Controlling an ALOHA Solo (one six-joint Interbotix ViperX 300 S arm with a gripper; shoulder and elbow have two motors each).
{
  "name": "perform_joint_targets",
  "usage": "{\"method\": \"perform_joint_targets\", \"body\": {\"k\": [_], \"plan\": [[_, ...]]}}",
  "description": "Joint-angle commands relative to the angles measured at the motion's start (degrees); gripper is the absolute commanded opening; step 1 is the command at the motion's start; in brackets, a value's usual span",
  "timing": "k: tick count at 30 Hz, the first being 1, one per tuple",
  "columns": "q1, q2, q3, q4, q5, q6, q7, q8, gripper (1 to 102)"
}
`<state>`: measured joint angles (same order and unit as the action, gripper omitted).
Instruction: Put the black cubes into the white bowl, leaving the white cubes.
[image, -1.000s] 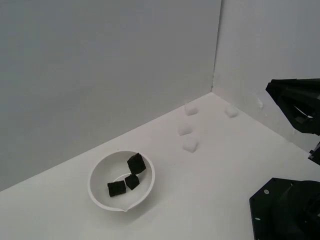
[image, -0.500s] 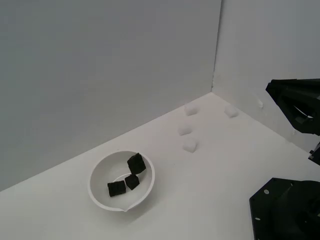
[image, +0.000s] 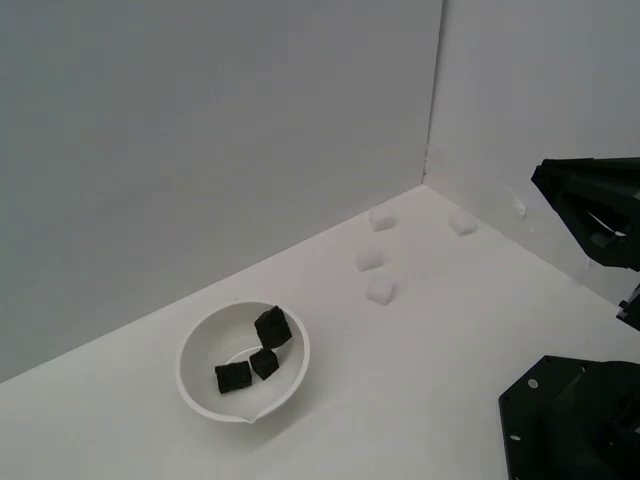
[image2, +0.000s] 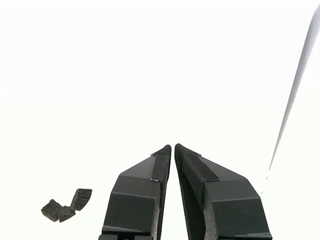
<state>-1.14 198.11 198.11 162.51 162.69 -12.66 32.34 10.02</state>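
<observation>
Three black cubes (image: 256, 352) lie inside the white bowl (image: 195, 384), which stands on the white surface at the exterior view's left. Several white cubes rest further back toward the corner: one (image: 380, 290) nearest the bowl, one (image: 370, 260) behind it, one (image: 381, 218) by the back wall and one (image: 462, 222) by the side wall. In the wrist view my gripper (image2: 173, 146) is shut with nothing between its fingers, well away from the black cubes (image2: 65, 206). The bowl is washed out in that view.
The black arm (image: 592, 210) and its base (image: 570, 420) fill the exterior view's right edge. A grey back wall and a white side wall meet in a corner (image: 428, 160) behind the white cubes.
</observation>
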Motion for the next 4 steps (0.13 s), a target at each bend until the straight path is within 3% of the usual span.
{"method": "perform_joint_targets", "body": {"k": [1, 4], "plan": [[-1.5, 1.0, 1.0, -0.3, -0.6, -0.4, -0.2, 0.3, 3], [-1.5, 0.9, 1.0, -0.3, -0.6, -0.4, -0.2, 0.3, 3]]}}
